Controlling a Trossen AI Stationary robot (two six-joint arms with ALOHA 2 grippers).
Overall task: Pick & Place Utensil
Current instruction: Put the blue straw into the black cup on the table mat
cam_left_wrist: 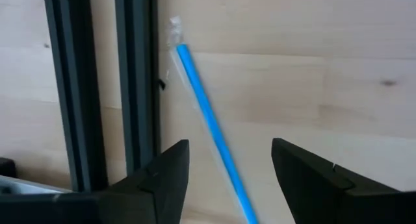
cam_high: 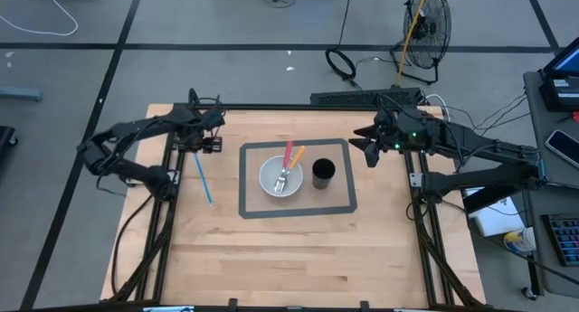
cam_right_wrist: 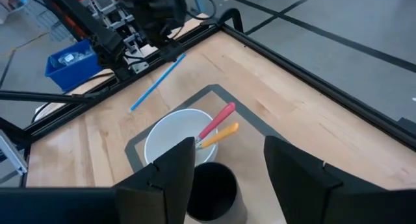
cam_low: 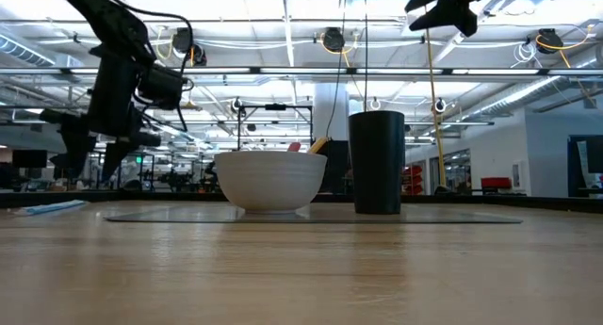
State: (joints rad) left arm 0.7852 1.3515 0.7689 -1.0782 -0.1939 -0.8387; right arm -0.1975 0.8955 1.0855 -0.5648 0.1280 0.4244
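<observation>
Pale wooden planking makes up the surface (cam_high: 298, 258), on which a grey-bordered mat (cam_high: 298, 210) is laid. On that mat a white bowl (cam_high: 280, 177) is seen, with a pink-handled utensil (cam_high: 289, 155) and an orange-handled utensil (cam_high: 296, 158) already leaning in it, and a black cup (cam_high: 323, 174) stands just beside the bowl. A blue utensil (cam_high: 203, 178) is left lying flat on the bare wood, well apart from the bowl and close to the black frame rail (cam_left_wrist: 136, 87) at the left edge. The left tool (cam_high: 210, 142) is held above the far end of that blue utensil with its fingers spread and nothing between them. The right tool (cam_high: 370, 146) is kept raised off to the right of the cup, its fingers parted and empty. Two utensils are judged to be placed, while the blue one is not yet picked up. What kind of utensil the blue one is cannot be made out, as its lower end is cut off in the left wrist view, and the heads of the two in the bowl are only partly resolved.
</observation>
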